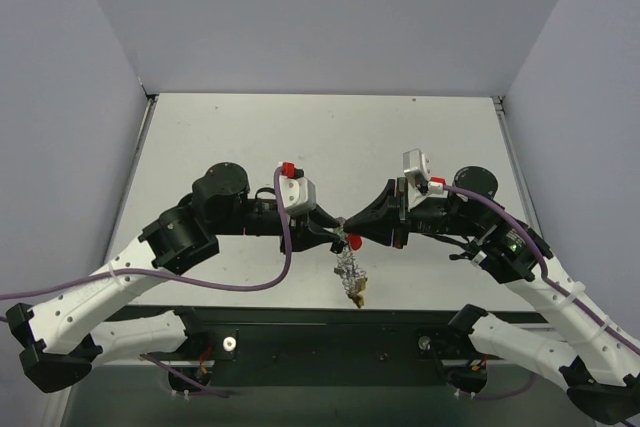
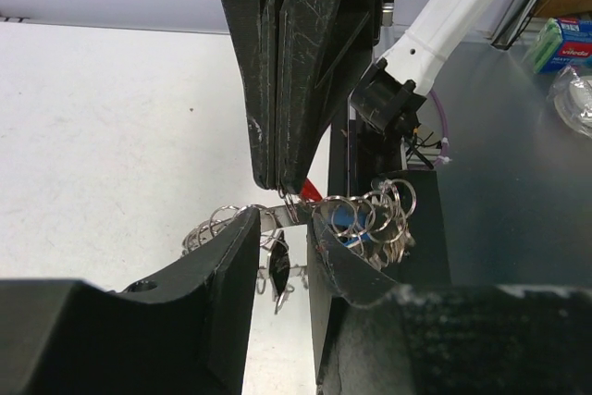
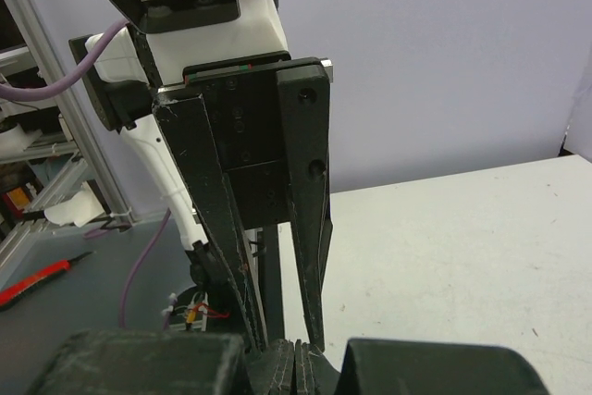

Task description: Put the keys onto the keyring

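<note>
White table [image 1: 250, 137] | left-wrist view alone: right gripper [image 2: 289, 187] pinches keyring [image 2: 368, 212]; left gripper [image 2: 285, 221] spread

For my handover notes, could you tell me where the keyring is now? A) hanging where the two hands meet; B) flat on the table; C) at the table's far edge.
A: the keyring dangles below where the left hand and right hand meet.

The top view looks steeply down from above the near edge and takes in the whole surface [image 1: 250, 137]. Each wrist view sits close behind its own claw, facing the other: left claw [image 2: 285, 245], right claw [image 3: 298, 354]. The top and left views share the keyring [image 1: 349, 269].
</note>
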You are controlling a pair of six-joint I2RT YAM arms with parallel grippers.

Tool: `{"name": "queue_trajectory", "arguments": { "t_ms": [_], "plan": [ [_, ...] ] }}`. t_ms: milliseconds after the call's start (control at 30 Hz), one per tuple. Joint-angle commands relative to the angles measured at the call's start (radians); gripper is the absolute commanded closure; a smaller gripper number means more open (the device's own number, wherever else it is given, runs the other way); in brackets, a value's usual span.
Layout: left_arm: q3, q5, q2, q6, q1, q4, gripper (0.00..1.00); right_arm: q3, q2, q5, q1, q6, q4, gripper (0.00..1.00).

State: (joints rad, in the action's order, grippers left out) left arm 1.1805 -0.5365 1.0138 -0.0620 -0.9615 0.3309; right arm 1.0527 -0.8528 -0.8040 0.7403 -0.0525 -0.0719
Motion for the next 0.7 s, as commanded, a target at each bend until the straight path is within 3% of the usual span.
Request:
{"name": "queue_trajectory", "arguments": {
  "t_ms": [0, 667],
  "plan": [
    [0.019, -0.036, 0.009, 0.011, -0.008, -0.047, 0.64, 0.029, 0.017, -0.004, 0.001, 0.002, 0.095, 1.00],
    [0.010, -0.020, 0.039, 0.011, -0.014, -0.062, 0.68, 0.035, 0.018, -0.011, 0.001, -0.001, 0.093, 1.00]
  ]
}}
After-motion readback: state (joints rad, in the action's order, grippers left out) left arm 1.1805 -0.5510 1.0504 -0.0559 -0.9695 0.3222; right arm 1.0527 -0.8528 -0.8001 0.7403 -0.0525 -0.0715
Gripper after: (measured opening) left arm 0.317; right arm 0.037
